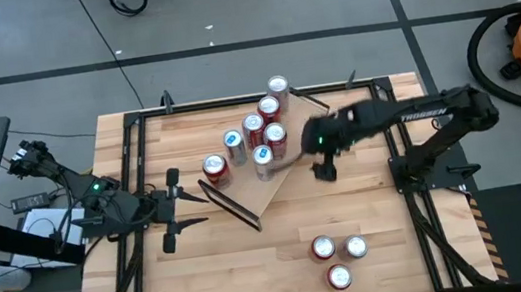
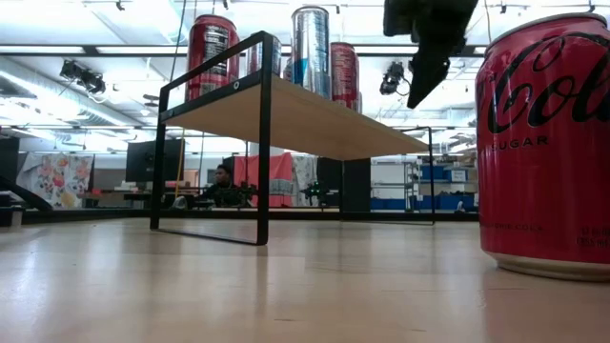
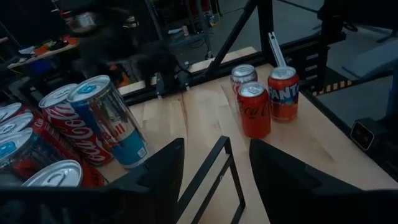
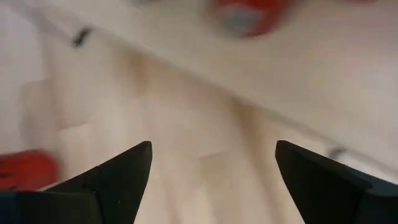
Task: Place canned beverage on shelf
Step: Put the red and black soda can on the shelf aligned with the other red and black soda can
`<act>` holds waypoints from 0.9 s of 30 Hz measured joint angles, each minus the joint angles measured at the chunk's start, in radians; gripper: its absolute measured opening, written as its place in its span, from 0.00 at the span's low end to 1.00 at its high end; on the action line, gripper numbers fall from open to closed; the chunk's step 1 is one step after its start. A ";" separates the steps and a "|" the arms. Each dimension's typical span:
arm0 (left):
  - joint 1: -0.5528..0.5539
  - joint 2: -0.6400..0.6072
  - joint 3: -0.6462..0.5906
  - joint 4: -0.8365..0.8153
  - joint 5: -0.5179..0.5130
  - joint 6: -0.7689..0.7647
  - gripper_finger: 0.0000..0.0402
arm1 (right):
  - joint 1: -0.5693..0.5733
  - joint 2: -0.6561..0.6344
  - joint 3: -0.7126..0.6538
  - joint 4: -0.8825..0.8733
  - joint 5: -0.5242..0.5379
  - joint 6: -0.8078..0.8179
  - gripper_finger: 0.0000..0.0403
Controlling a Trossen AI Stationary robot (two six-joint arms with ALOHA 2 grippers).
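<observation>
The left gripper [image 1: 170, 210] waits over the left side of the wooden counter [image 1: 207, 274], just left of the shelf's near end. Its fingers [image 3: 158, 168] stand apart with nothing between them; in the left wrist view only the shelf's thin black end frame [image 3: 208, 171] shows through the gap.

The shelf [image 1: 257, 192], a light-wood plank with a black frame at each short end, lies aslant across the middle of the counter, running from near-left to far-right. On it stand seven cans in a loose row: a red can [image 1: 215, 166] nearest the left gripper, then a blue and silver can [image 1: 234, 143], a red can [image 1: 253, 127] beside it, another blue and silver one [image 1: 263, 156], a red one [image 1: 274, 134], and farther along one more red can and a silver one toward the far end. In the low view the shelf [image 2: 286, 114] shows as a raised plank with can bodies upright on top.

The right gripper [image 1: 323, 169] hangs above bare counter just right of the shelf's middle, clear of the cans. Its fingers [image 4: 118, 174] are spread wide and hold nothing.

Farther right and nearer, three cans stand in a tight group [image 1: 338, 257] on the counter, well apart from the shelf; the left wrist view shows one as an orange Fanta can [image 3: 283, 93] touching a red cola can [image 3: 255, 109].
</observation>
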 joint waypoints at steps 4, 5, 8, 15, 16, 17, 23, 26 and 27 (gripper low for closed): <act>0.000 0.000 0.000 0.030 -0.001 0.000 0.48 | 0.132 0.048 0.000 0.036 -0.016 0.082 0.87; 0.000 0.000 0.000 0.044 -0.001 -0.001 0.48 | 0.162 0.060 0.000 0.045 -0.016 0.096 0.87; 0.000 0.000 0.000 0.067 -0.002 -0.021 0.48 | 0.247 0.092 0.000 0.073 -0.025 0.128 0.87; 0.000 0.000 0.000 0.087 -0.001 -0.055 0.48 | 0.413 0.160 0.000 0.263 -0.028 0.159 0.87; 0.000 0.000 0.000 0.088 -0.001 -0.062 0.48 | 0.432 0.170 0.000 0.298 -0.028 0.160 0.87; 0.000 0.000 0.000 0.087 -0.001 -0.071 0.48 | 0.448 0.181 0.000 0.329 -0.028 0.162 0.87; 0.000 0.000 0.000 0.086 -0.001 -0.131 0.48 | 0.509 0.271 0.083 0.310 -0.027 0.210 0.87; 0.000 0.000 0.000 0.087 -0.003 -0.158 0.48 | 0.536 0.324 0.166 0.256 -0.017 0.204 0.87; 0.000 0.000 0.000 0.088 -0.004 -0.171 0.48 | 0.546 0.341 0.190 0.239 -0.014 0.200 0.87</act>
